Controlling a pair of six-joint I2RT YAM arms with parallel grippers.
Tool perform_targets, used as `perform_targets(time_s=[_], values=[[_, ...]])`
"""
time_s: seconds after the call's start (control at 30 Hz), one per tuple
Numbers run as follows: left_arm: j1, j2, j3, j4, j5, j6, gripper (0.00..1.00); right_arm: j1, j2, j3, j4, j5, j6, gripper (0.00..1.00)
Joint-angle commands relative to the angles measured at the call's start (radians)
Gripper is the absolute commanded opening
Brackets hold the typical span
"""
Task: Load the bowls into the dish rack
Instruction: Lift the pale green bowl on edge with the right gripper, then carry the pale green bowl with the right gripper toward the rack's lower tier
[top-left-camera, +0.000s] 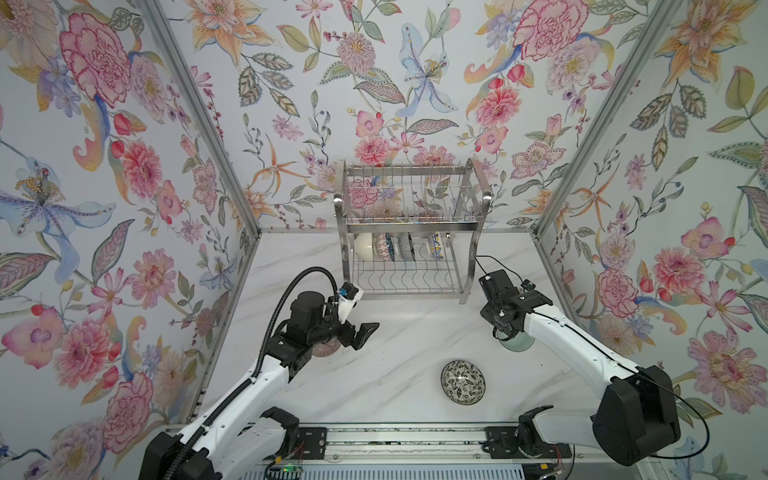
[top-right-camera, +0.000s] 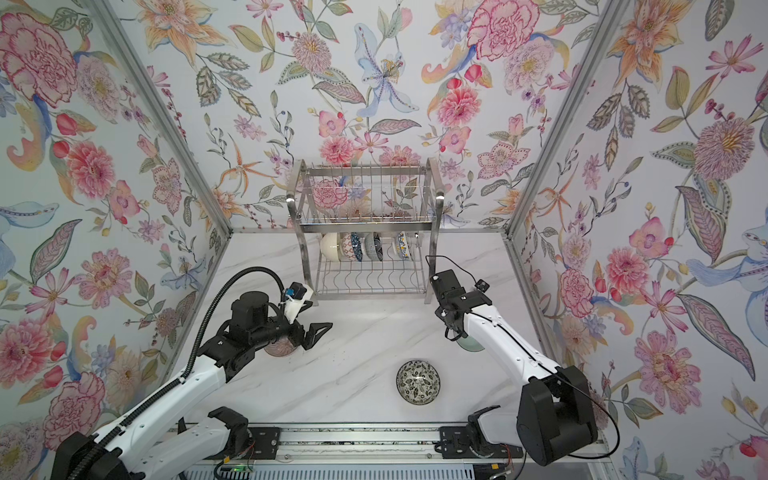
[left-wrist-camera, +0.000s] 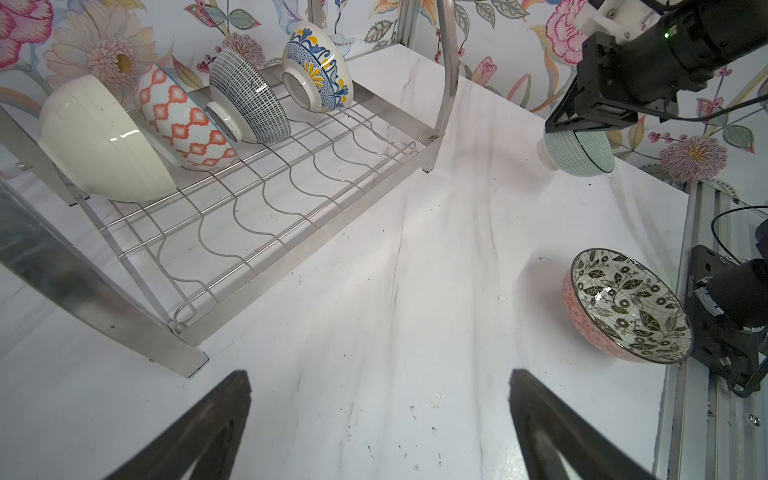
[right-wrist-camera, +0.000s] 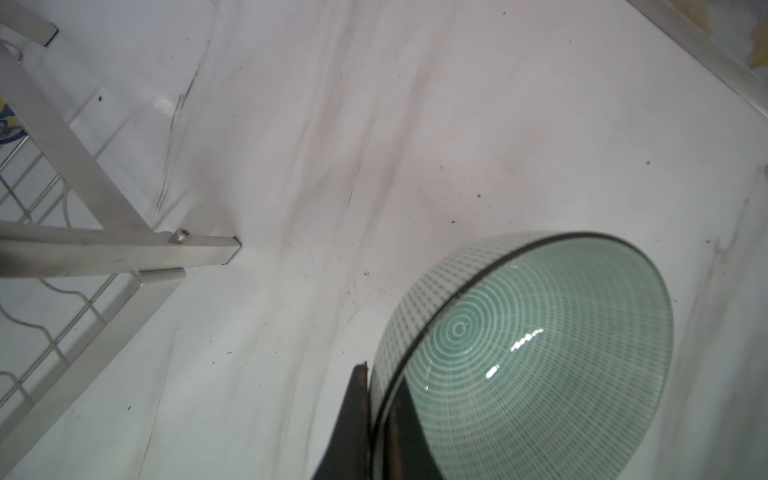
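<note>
Near the right foot of the dish rack (top-left-camera: 409, 227), my right hand (right-wrist-camera: 380, 411) grips the tilted pale green bowl (right-wrist-camera: 519, 353) by its rim. My left hand (left-wrist-camera: 380, 380) hangs wide open above the counter (top-left-camera: 395, 332), where the black-white leafy bowl (top-left-camera: 462, 382) sits upright.

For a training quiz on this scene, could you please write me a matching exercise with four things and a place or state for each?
Things:
1. pale green bowl
2. black-white leafy bowl
3. cream bowl
4. left gripper

Places or states:
A. open side up on the table
B. open, holding nothing
C. on edge at one end of the dish rack lower shelf
D. pinched at the rim by the right gripper

Pairs: 1-D, 2-A, 3-C, 4-B
</note>
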Motion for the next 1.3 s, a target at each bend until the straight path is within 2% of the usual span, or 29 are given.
perform_targets(time_s=[0.0,0.27,0.37,0.8,1.27], values=[[-0.01,-0.012,0.029,-0.006,0.002,0.002,0.99,0.05,-0.004,0.0,0.039,0.026,-0.071,0.0],[-0.012,-0.036,0.026,-0.014,-0.011,0.004,0.99,0.188,0.012,0.006,0.16,-0.046,-0.208,0.0],[-0.012,-0.048,0.024,-0.019,-0.034,0.005,0.99,0.226,0.028,0.008,0.202,-0.074,-0.218,0.0],[-0.012,-0.095,0.04,-0.058,-0.266,-0.009,0.99,0.429,0.169,0.126,0.401,-0.167,-0.368,0.0],[-0.01,-0.103,0.041,-0.055,-0.301,-0.028,0.99,0.481,0.204,0.148,0.687,-0.338,-0.498,0.0]])
